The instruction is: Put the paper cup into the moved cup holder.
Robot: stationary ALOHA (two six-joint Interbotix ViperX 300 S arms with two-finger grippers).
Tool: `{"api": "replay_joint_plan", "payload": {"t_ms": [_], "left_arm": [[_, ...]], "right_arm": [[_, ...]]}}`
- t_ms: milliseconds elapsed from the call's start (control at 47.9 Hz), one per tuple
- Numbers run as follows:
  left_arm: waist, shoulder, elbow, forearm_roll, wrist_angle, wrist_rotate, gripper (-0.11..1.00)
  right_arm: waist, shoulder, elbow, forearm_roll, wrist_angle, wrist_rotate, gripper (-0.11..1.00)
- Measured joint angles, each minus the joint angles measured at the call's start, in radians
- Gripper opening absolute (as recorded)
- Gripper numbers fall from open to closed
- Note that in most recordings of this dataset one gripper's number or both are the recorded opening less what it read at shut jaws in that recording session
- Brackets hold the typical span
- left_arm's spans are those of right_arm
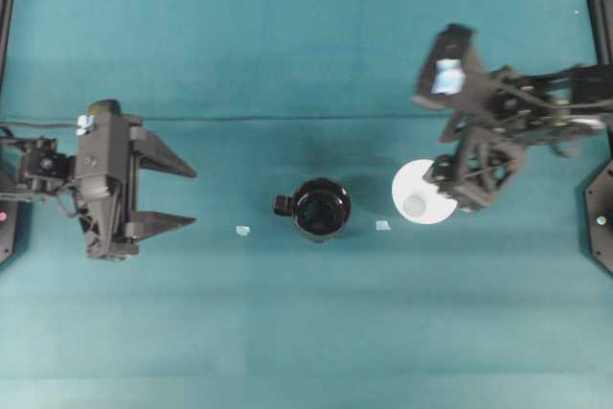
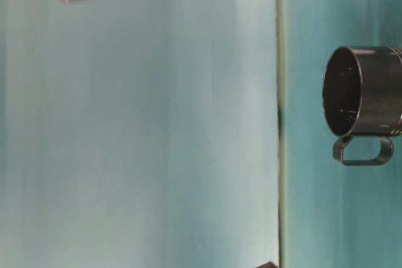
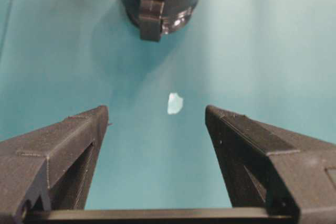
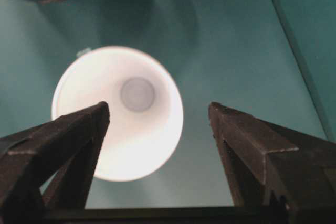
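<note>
One white paper cup (image 1: 419, 193) stands upright on the teal table (image 1: 306, 332), its wide round rim up and a small grey base visible inside. One glossy black cup holder (image 1: 321, 209) sits just to its left, handle pointing left, the two apart. Two pale scraps (image 1: 242, 231) lie on either side of the holder. The right gripper (image 4: 157, 116) hangs over the cup with jaws spread, gripping nothing. The left gripper (image 1: 187, 196), also spread and empty, faces the holder across open cloth.
</note>
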Motion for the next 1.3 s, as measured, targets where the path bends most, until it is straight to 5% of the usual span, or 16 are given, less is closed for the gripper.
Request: {"api": "replay_joint_plan", "payload": {"t_ms": [292,1003,1128,1295], "left_arm": [[0.000,-0.009,0.003,-0.002,0.000,-0.002,0.82],[0.000,0.003,0.005,-0.002,0.000,-0.003,0.82],[0.000,0.005,0.003,-0.002,0.000,-0.005,0.82],[0.000,0.006,0.005,0.000,0.000,-0.006,0.82]], "right_arm": [[-0.002,0.123,-0.005,-0.002,-0.003,0.000,0.87],[-0.015,0.173,0.025,-0.009,-0.061,0.000,0.84],[-0.017,0.175,0.025,-0.008,-0.060,-0.002,0.72],[-0.017,0.175,0.025,-0.005,-0.058,0.000,0.33]]}}
